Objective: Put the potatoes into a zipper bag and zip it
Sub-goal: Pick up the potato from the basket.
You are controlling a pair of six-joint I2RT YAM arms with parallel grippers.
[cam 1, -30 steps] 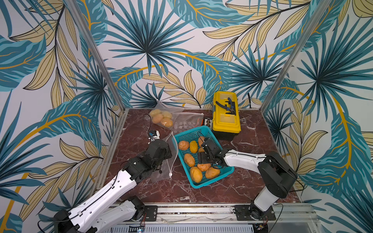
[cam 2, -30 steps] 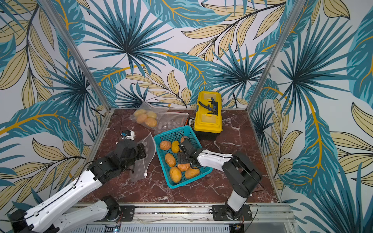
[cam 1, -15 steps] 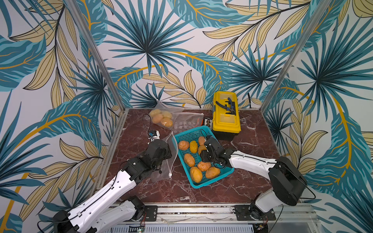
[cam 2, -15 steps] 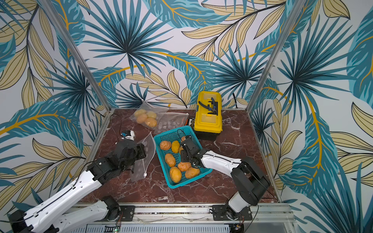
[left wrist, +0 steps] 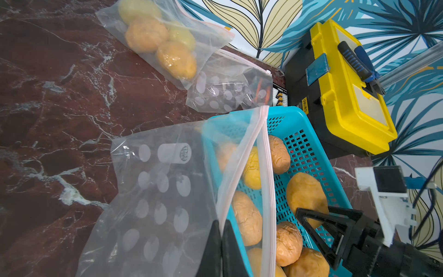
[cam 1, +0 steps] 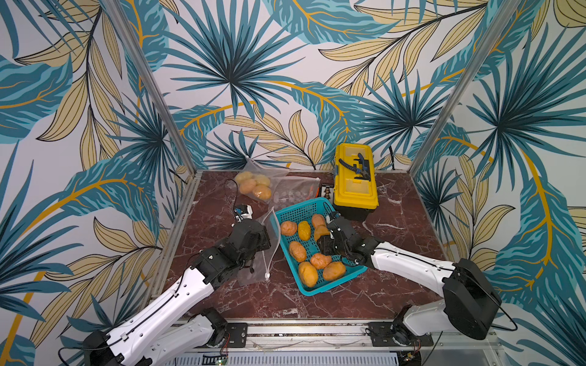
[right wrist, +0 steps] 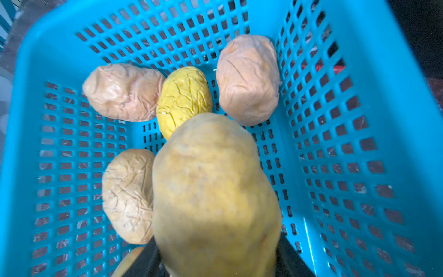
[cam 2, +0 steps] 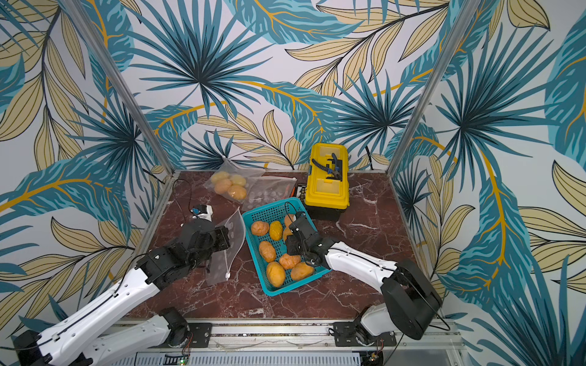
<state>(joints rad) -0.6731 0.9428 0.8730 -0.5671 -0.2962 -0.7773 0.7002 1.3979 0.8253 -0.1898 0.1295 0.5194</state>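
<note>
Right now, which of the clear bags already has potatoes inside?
The bag farthest back, bulging with yellow potatoes. The flat bag beside it and the front bag pinched by the left claw hold none.

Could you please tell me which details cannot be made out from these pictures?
- Fingertips of the right gripper: the held potato covers them in the right wrist view, the gripper's body in both top views.
- Left gripper pinch on the zipper bag: hidden under its wrist in both top views.
- Orange item in the rear bag: blurred by plastic, left wrist view.
- Black-and-yellow printed object: mostly behind basket and toolbox, left wrist view.
</note>
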